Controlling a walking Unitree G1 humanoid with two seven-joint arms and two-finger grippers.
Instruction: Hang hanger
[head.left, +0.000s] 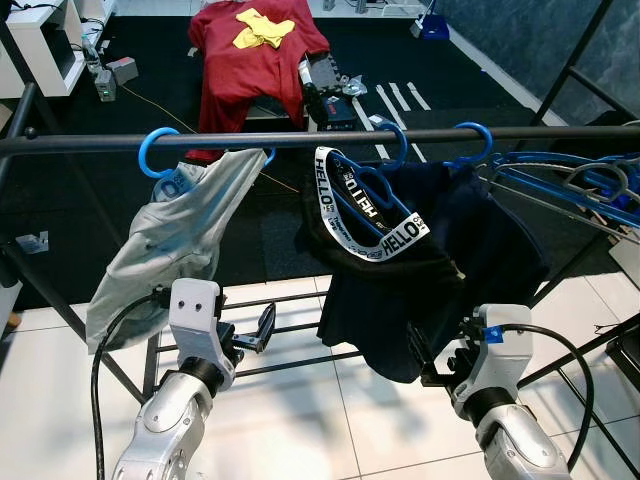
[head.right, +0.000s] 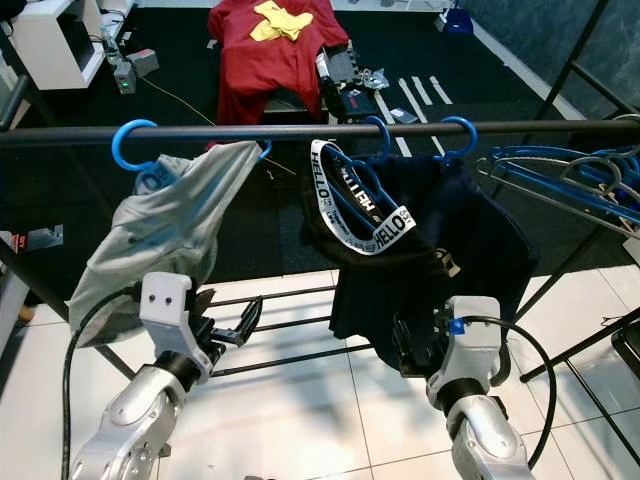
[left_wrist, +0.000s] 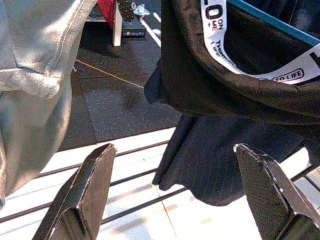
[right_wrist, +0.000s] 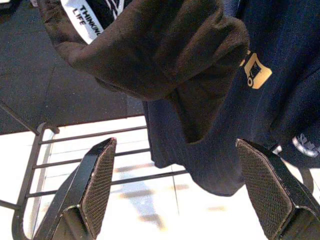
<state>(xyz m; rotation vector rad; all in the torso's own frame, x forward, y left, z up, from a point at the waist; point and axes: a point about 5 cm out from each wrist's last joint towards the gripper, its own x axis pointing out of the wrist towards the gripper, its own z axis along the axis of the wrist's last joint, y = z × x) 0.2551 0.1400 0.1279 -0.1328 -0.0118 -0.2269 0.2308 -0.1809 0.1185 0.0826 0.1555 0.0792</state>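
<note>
A black rail (head.left: 90, 143) runs across in front of me at chest height. Three blue hangers hook over it. The left hanger (head.left: 158, 152) carries a grey garment (head.left: 170, 240). The middle hanger (head.left: 372, 190) holds a black garment with a white "HELLO" band (head.left: 385, 240). The right hanger (head.left: 472, 140) bears a dark navy garment (head.left: 490, 250). My left gripper (head.left: 255, 332) is open below the grey garment, with nothing between its fingers (left_wrist: 90, 185). My right gripper (head.left: 440, 345) is open under the dark garments, also holding nothing, its fingers (right_wrist: 100, 175) spread wide.
Several spare blue hangers (head.left: 575, 185) lie bunched at the rail's right end. The rack's lower bars (head.left: 290, 300) cross above the white tile floor. Behind, on a black mat, a red shirt (head.left: 250, 55) drapes over a stand. A white shelf (head.left: 40, 45) stands far left.
</note>
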